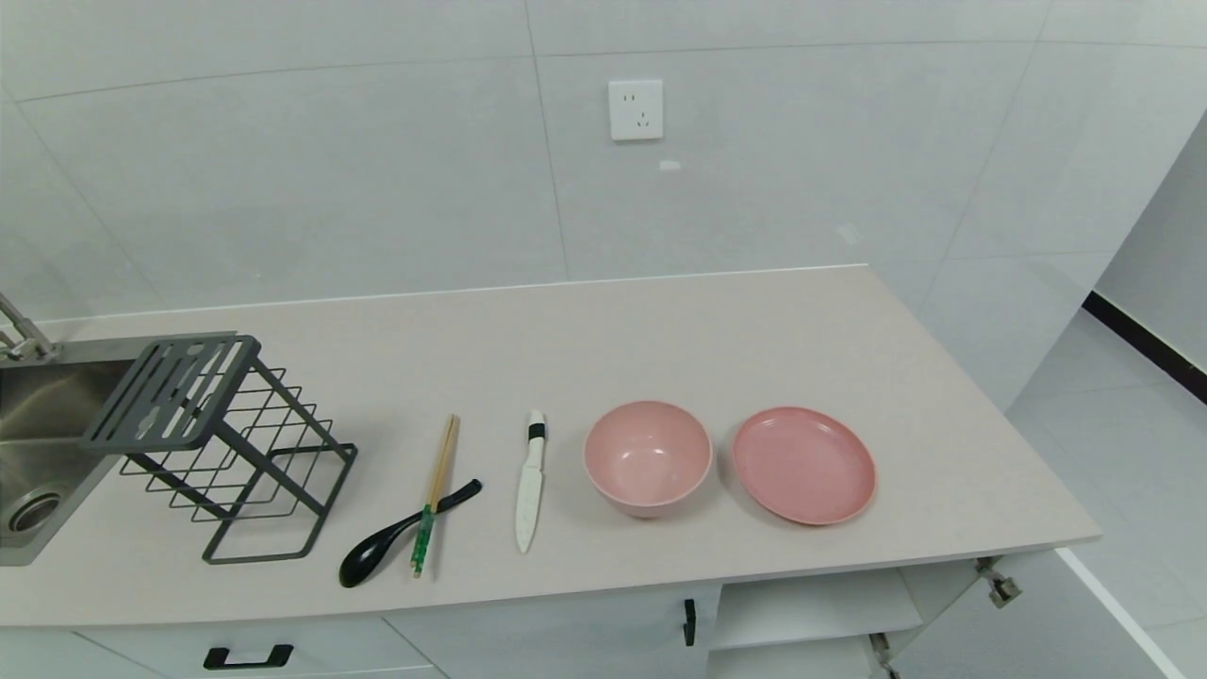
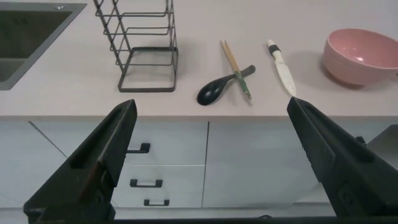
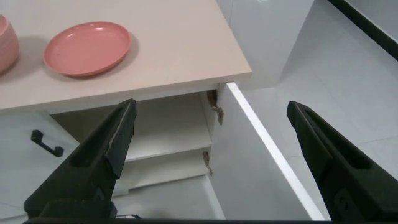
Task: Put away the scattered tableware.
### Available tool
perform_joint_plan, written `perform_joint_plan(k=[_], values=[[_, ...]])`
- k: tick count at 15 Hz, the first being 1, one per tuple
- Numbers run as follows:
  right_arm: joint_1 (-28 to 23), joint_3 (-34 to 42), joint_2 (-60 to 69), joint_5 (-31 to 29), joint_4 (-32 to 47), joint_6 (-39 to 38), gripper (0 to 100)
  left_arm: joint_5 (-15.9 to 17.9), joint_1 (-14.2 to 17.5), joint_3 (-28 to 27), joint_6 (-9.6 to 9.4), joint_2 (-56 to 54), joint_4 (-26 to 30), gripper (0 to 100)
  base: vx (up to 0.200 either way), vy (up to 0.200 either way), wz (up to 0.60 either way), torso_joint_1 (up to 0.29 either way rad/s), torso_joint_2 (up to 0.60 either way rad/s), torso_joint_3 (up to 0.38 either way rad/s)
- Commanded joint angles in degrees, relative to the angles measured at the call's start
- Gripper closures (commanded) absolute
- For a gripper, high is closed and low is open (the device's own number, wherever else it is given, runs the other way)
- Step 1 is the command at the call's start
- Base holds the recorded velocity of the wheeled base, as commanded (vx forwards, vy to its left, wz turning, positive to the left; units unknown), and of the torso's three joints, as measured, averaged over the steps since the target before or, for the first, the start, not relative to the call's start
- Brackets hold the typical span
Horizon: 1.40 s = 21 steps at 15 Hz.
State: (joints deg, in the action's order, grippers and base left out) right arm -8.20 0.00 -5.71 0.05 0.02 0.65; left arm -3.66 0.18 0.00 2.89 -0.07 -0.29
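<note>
1. The tableware lies in a row near the front edge of the desk (image 1: 660, 349).
2. A black spoon (image 1: 377, 552) lies at the left end of the row, just right of a dark wire rack (image 1: 170, 391).
3. The rack stands beside the sink (image 1: 47, 424).
4. Chopsticks (image 1: 436, 490) lie across the spoon's handle.
5. A white knife (image 1: 530, 486) lies just right of them, apart, tip toward the front edge.
6. A pink bowl (image 1: 647, 457) stands upright between the knife and a pink plate (image 1: 803, 464), just beside the plate.
7. The left fingers (image 2: 99, 162) are spread wide and hold nothing; they hang off the desk's front, before the drawers (image 2: 146, 183).
8. The right fingers (image 3: 93, 162) are also wide and empty, before the open cabinet (image 3: 168, 134) under the desk's right end, its door (image 3: 267, 155) swung out.
</note>
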Motion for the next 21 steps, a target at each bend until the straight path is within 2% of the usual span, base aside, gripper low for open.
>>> perform_joint_plan(k=[1,4,5,7,14,15,16,17,19,21], values=[[-0.1,0.0,-0.1,0.0,0.0,0.1,0,0.0,-0.1,0.0,0.01,0.1,0.0,0,0.000,0.000,0.00,0.000,0.00,0.000],[-0.1,0.0,-0.1,0.0,0.0,0.1,0,0.1,-0.2,0.0,-0.87,0.1,0.0,0,0.000,0.000,0.00,0.000,0.00,0.000],[-0.1,0.0,-0.1,0.0,0.0,0.1,0,0.0,-0.2,0.0,-0.08,0.1,0.0,0,0.200,0.000,0.00,0.002,0.01,-0.007],[-0.1,0.0,-0.1,0.1,0.0,0.1,0,0.0,-0.1,0.0,0.01,0.1,0.0,0,0.200,0.000,0.00,-0.002,0.00,0.002],[-0.4,0.0,-0.1,0.2,0.0,0.2,0,0.0,-0.1,0.0,-0.25,0.1,0.1,0,0.000,0.000,0.00,0.000,0.00,0.000],[-0.4,0.0,-0.1,0.4,0.0,0.3,0,0.1,-0.1,0.0,-1.66,0.1,0.1,0,0.000,0.000,0.00,0.000,0.00,0.000],[-0.4,0.0,-0.1,0.4,-0.8,0.3,0,0.1,-0.1,0.0,-0.60,0.1,0.1,0,0.000,0.000,0.00,0.000,0.00,0.000],[-0.4,0.0,-0.1,1.0,-2.2,0.3,0,0.1,-0.1,0.0,-0.34,0.1,0.1,0,0.000,0.000,0.00,0.000,0.00,0.000],[-0.4,0.0,-0.1,1.6,-8.5,0.3,0,0.2,-0.1,0.0,-1.75,0.1,0.2,0,0.000,0.000,0.00,0.000,0.00,0.000],[-0.4,0.0,-0.1,4.6,-12.9,0.6,0,0.2,-0.1,0.0,-1.48,0.1,0.1,0,0.000,0.000,0.00,0.000,0.00,0.000]])
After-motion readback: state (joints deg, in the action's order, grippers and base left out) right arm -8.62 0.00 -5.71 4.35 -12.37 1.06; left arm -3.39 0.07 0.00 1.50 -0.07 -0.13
